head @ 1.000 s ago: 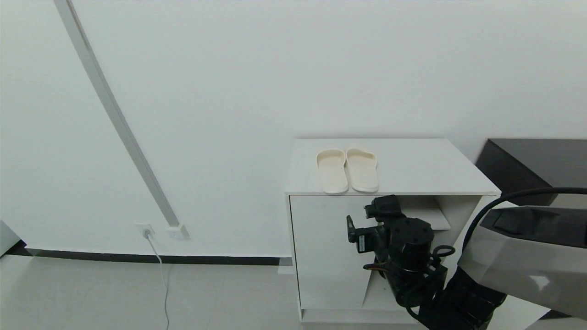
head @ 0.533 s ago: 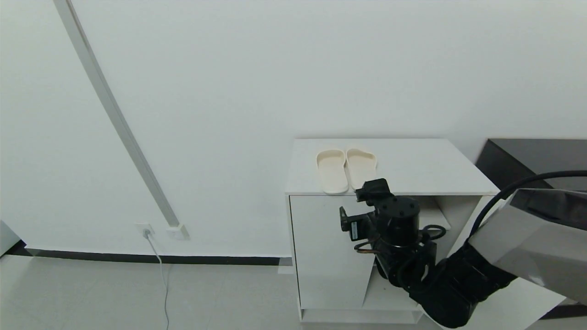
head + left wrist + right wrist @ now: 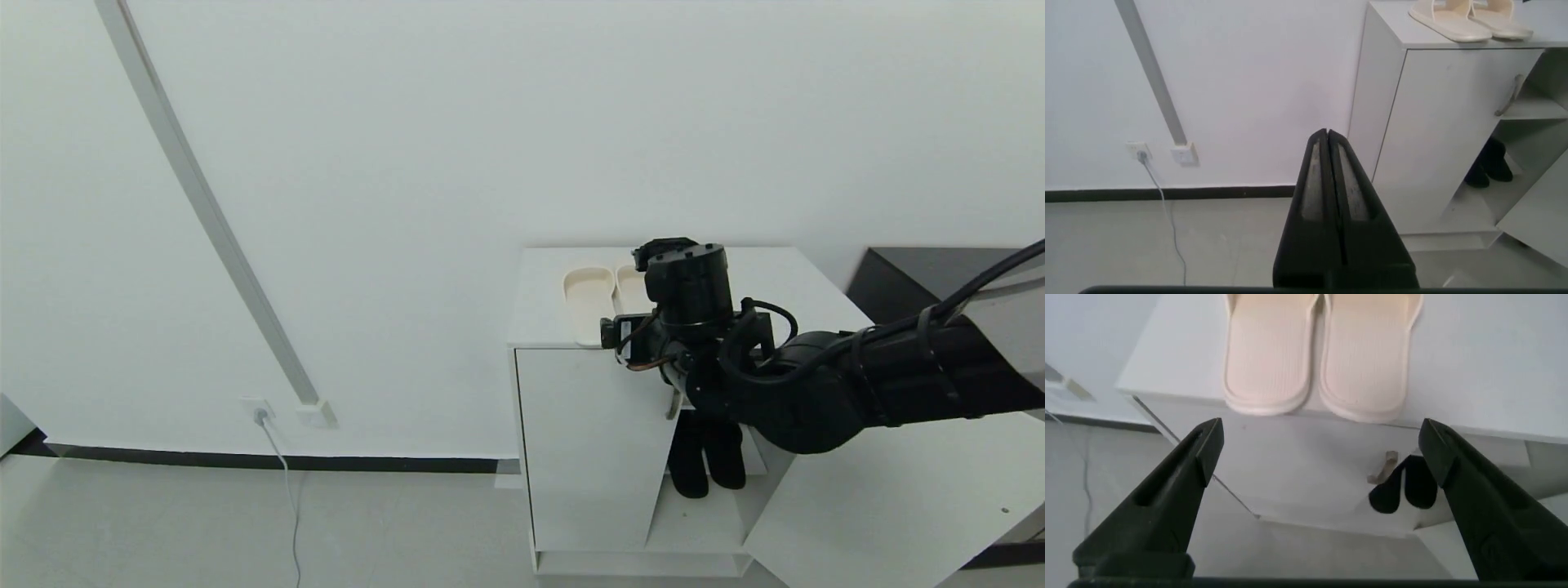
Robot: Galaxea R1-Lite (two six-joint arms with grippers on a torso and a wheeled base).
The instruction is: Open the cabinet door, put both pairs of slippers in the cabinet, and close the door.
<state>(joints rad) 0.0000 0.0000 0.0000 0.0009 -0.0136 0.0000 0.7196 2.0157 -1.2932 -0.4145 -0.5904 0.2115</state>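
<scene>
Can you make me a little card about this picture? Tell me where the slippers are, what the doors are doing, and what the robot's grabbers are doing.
cream slippers: side by side on top of the cabinet
black slippers: inside the cabinet, on a lower shelf
left door: shut
right door: swung open
right gripper: above the cabinet's front edge, close to the cream slippers, jaws open, holding nothing
left gripper: away from the cabinet, jaws shut, holding nothing

No text, number or sign can be read here. A small white sticker sits on the right arm near its wrist, just in front of the cabinet top's near edge; its print is too small to make out.
</scene>
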